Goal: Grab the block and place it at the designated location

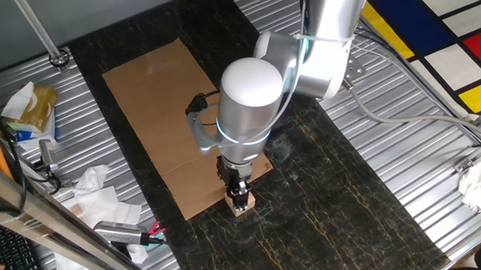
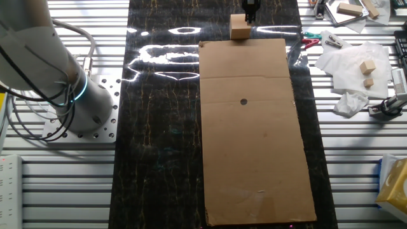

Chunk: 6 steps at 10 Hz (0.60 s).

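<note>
Sitting on the dark marbled tabletop [image 2: 159, 127] just off one short edge of the cardboard sheet [image 2: 254, 127], the block [image 1: 242, 205] lies directly under the gripper [image 1: 241, 196], whose fingers reach down toward it in one fixed view; the other fixed view shows only the finger ends [image 2: 250, 11] at the top of the frame, close to the cube. Whether the jaws are parted or already pinching the block I cannot tell, since the wrist hides them from above. To do this step well, the fingers should straddle two opposite flat faces squarely, low enough to hold the cube by its middle, and clamp before any lift, because a corner grip would likely twist it loose. From the gripper the black dot [image 2: 244, 101] lies back across the sheet, toward the arm's base [image 2: 82, 105], a short carry over flat cardboard. The sheet looks thin and unfixed, so the block should be lifted clear of its edge, not dragged. Beyond the tabletop run ribbed metal panels [image 2: 356, 172]; crumpled white paper [image 2: 346, 67] and small wooden pieces [image 2: 367, 66] lie off to one side, well apart from the gripper.
</note>
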Each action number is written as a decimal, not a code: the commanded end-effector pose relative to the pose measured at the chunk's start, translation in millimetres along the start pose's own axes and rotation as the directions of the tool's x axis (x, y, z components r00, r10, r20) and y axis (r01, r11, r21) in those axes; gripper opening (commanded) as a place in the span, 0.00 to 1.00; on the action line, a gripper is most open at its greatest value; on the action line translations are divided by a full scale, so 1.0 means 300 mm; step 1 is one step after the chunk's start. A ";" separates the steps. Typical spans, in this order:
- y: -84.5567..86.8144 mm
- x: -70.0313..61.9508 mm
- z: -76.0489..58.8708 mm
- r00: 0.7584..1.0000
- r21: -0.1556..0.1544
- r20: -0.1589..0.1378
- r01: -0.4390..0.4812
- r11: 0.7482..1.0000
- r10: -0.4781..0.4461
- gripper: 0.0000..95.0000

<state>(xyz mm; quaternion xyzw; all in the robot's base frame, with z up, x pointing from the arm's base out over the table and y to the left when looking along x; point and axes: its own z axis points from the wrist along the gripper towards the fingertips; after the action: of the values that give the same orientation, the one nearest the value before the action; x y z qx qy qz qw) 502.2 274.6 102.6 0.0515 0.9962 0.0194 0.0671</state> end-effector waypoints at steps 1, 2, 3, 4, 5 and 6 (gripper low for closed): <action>0.000 0.009 0.002 1.000 0.001 0.002 -0.003 1.000 0.003 0.80; 0.000 0.011 0.004 1.000 0.001 0.001 -0.006 1.000 0.006 0.80; -0.001 0.013 0.006 1.000 0.002 0.000 -0.008 1.000 0.008 0.80; -0.001 0.014 0.008 1.000 0.002 0.000 -0.009 1.000 0.009 0.80; -0.002 0.015 0.012 1.000 0.001 0.001 -0.010 1.000 0.010 0.80; -0.002 0.016 0.013 1.000 0.001 0.001 -0.010 1.000 0.010 0.80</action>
<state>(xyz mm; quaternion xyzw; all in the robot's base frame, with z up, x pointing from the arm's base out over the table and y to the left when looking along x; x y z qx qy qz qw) 497.9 274.9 96.6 0.0561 0.9960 0.0193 0.0669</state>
